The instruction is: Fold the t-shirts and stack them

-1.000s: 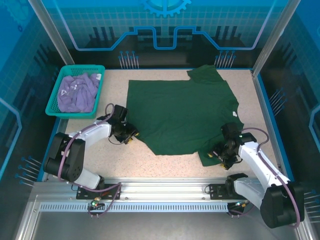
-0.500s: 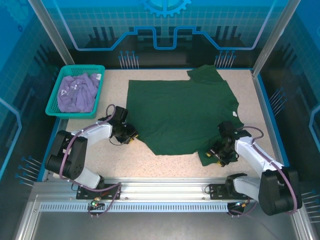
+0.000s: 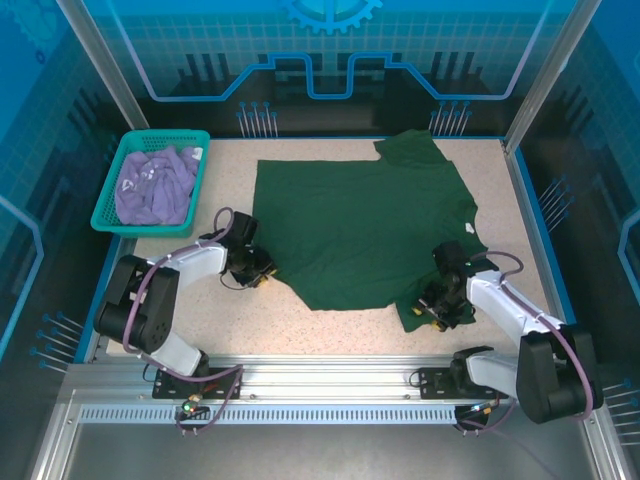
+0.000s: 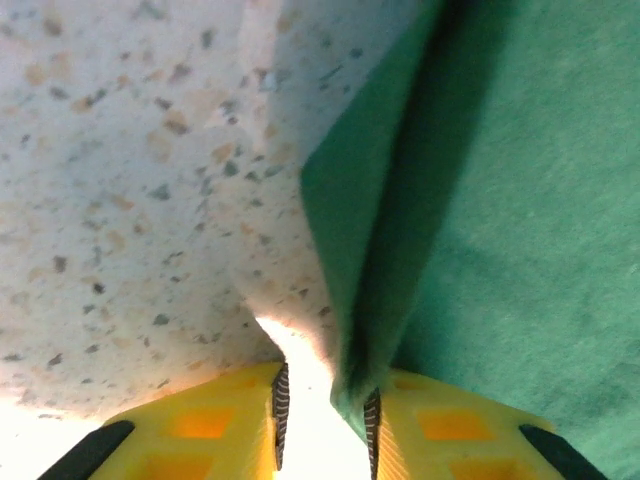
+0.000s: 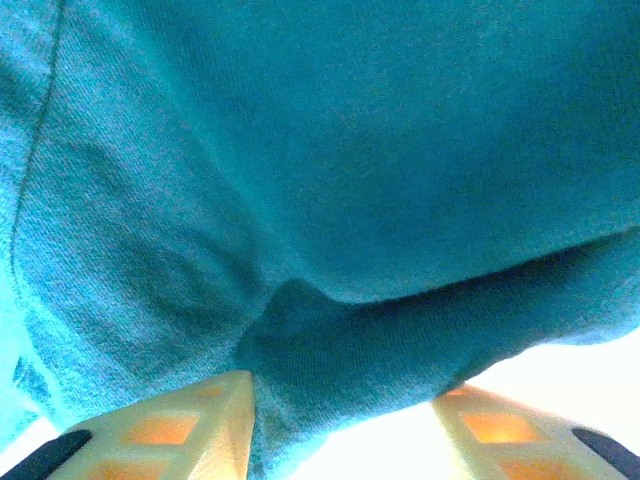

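The dark green t-shirt (image 3: 365, 225) lies spread flat on the speckled table, one sleeve at the far edge. My left gripper (image 3: 258, 275) rests at its near left hem. In the left wrist view the hem edge of the green t-shirt (image 4: 500, 200) lies against the right fingertip, and the left gripper (image 4: 325, 400) stands open with a bright gap. My right gripper (image 3: 432, 310) sits on the near right sleeve. In the right wrist view, the cloth of the green t-shirt (image 5: 350, 150) bunches between the open right gripper (image 5: 345, 400). The lavender t-shirt (image 3: 155, 185) lies crumpled in the basket.
The teal mesh basket (image 3: 165, 135) stands at the table's far left corner. Bare speckled tabletop (image 3: 340, 325) runs along the near edge between the two arms. Metal posts and blue walls close in the table's sides.
Both grippers' jaws have narrowed. The right gripper has slid a little left and further onto the sleeve. The left gripper has stayed at the hem.
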You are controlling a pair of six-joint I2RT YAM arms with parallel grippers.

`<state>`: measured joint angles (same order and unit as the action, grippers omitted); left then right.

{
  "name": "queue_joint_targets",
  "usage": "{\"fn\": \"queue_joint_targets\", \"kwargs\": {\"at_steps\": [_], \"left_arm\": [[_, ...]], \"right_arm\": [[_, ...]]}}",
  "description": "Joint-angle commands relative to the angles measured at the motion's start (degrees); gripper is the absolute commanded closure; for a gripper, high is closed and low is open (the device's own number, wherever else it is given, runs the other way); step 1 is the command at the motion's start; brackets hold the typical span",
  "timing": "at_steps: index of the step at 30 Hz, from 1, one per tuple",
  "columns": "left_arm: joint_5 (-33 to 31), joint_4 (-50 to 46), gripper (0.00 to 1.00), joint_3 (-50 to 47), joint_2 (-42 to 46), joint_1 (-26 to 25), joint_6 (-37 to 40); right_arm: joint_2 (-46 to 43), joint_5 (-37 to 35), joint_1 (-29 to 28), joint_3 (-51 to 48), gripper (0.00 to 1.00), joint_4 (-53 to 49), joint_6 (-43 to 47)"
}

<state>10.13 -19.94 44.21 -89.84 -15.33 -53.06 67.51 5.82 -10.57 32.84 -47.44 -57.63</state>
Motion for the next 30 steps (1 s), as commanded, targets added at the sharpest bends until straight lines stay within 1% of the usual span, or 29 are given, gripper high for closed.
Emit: {"fn": "queue_joint_targets", "kwargs": {"at_steps": [1, 4, 6, 10, 13, 14, 15, 16, 18, 22, 25, 30], "left_arm": [[-0.33, 0.99, 0.68, 1.56, -0.63, -0.22, 1.73], [0.40, 2.68, 0.66, 0.48, 0.18, -0.18, 1.39], [0.36, 3.12, 0.67, 0.09, 0.21, -0.22, 1.12], [0.53, 3.07, 0.70, 0.44, -1.22, -0.22, 1.04], [0.12, 3.03, 0.76, 0.78, -1.63, -0.20, 1.25], [-0.03, 2.87, 0.79, 0.97, -1.73, -0.22, 1.39], [-0.21, 2.45, 0.83, 1.36, -1.95, -0.16, 1.69], [-0.43, 1.80, 0.88, 1.78, -2.05, -0.22, 2.09], [-0.67, 0.40, 0.95, 2.63, -1.88, -0.18, 2.76], [-0.66, -3.92, 1.00, 4.49, -0.58, 0.03, 5.51], [0.66, -8.09, 1.00, 6.07, 0.44, 1.32, 8.67], [6.10, -15.95, 1.00, 8.71, 1.09, 5.22, 16.39]], "right_arm": [[0.94, -0.22, -0.85, 0.82, 0.56, 0.33, 0.18], [1.07, -0.11, -0.89, 1.17, 0.57, 0.23, 0.51], [0.96, -0.20, -0.86, 1.17, 0.57, 0.11, 0.64], [1.14, -0.20, -0.87, 1.21, 0.58, 0.19, 0.71], [1.22, -0.37, -0.88, 1.22, 0.59, 0.23, 0.85], [1.30, -0.45, -0.94, 1.35, 0.61, 0.31, 0.97], [1.46, -0.59, -0.86, 1.50, 0.65, 0.26, 1.15], [1.64, -0.68, -0.86, 1.77, 0.73, 0.16, 1.36], [1.95, -1.07, -0.82, 2.55, 0.82, -0.35, 1.75], [2.07, -1.93, -0.77, 4.18, 0.93, -1.63, 3.01], [1.69, -2.36, -0.38, 5.42, 0.98, -3.27, 3.96], [0.64, -2.88, 0.87, 7.23, 1.00, -6.57, 5.91]]}}
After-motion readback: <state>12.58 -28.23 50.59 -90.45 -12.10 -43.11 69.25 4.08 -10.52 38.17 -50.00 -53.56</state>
